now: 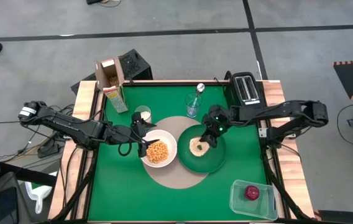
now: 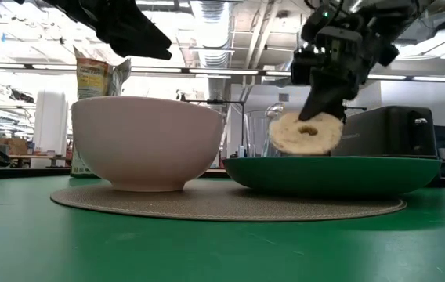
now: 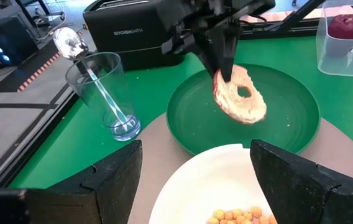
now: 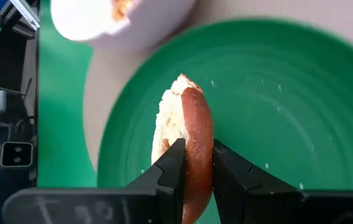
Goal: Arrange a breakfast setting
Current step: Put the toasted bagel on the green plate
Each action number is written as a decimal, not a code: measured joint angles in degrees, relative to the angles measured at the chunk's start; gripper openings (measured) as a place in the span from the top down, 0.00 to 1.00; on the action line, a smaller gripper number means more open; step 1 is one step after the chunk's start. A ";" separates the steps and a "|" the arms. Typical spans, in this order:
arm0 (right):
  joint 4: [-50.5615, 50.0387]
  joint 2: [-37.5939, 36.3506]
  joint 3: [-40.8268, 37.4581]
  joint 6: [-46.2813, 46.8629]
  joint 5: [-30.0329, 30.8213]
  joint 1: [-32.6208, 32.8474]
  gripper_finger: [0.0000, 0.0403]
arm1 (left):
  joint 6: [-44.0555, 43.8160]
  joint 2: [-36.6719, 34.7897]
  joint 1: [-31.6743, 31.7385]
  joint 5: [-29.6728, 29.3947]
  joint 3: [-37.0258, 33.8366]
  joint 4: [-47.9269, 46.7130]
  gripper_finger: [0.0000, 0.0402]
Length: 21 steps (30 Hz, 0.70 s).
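Observation:
A round tan mat (image 1: 175, 175) lies mid-table. On it stand a white bowl (image 1: 158, 149) of cereal and a green plate (image 1: 217, 162). My right gripper (image 1: 209, 138) is shut on a ring-shaped round bread (image 3: 242, 98) above the plate. My left gripper (image 3: 195, 152) hangs open just above the bowl's left rim, touching nothing. A clear glass (image 3: 104, 93) with a metal spoon (image 3: 69, 42) standing in it is behind the plate. A glass of milk stands behind the bowl. A small red fruit (image 1: 252, 192) lies in a clear tub. My right gripper pinches the bread's upper edge (image 4: 196, 132) between its two fingers, one on the pale cut face and one on the brown crust. The fingers slant down from the table's far right. The bread hangs tilted below them, clear of the plate (image 2: 332, 172).
A black toaster (image 1: 246, 88) stands at the far right corner and an open cereal box (image 1: 112, 82) at the far left. The clear tub (image 1: 253, 199) sits at the near right corner. Bare green table lies in front of the mat.

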 joint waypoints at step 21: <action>11.97 0.65 -9.86 5.16 -2.53 -1.12 0.78 | -0.16 0.02 0.00 0.48 0.00 0.02 0.29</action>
